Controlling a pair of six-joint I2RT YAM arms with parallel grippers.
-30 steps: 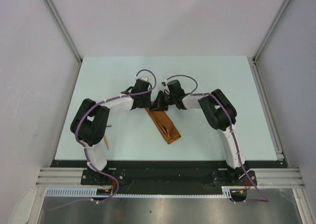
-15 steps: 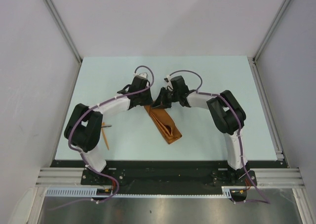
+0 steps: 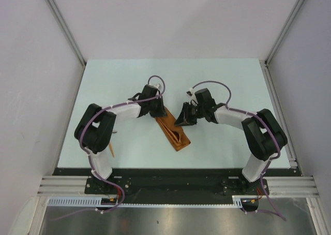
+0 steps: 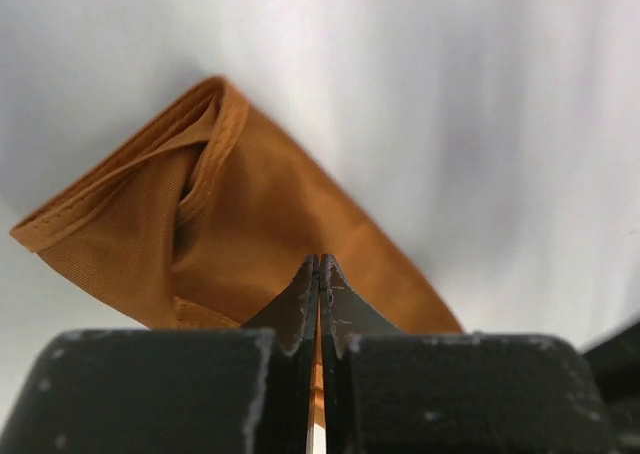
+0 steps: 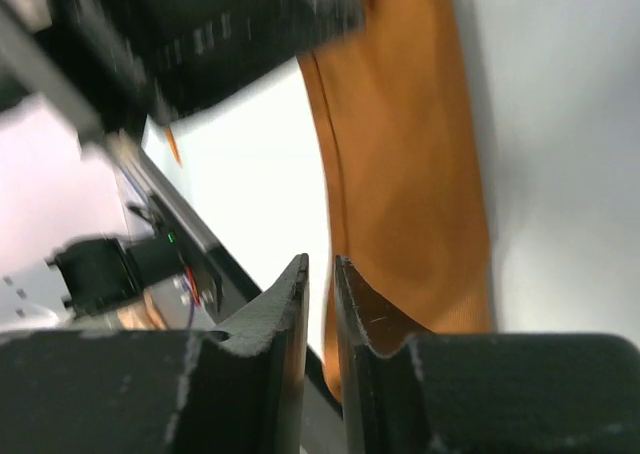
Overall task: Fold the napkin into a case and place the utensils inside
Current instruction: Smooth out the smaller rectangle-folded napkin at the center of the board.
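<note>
The right tool (image 3: 184,120) has swung rightward off the napkin (image 3: 175,132) and is slightly parted and empty. The napkin lies as a narrow folded strip on the bench (image 3: 222,85). It looks light and limp, with layers likely to slip, so it is best pinched at a hemmed corner. At its far end the left tool (image 3: 156,109) is pressed together; any pinch is unclear.

Narrow, diagonal, folded rust-orange napkin (image 3: 173,132)

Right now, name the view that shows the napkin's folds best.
Left wrist: the napkin is close and sharp, hems and layers plain. Top external shows it small, a slanted strip; right wrist shows only a blurred stretch.
</note>
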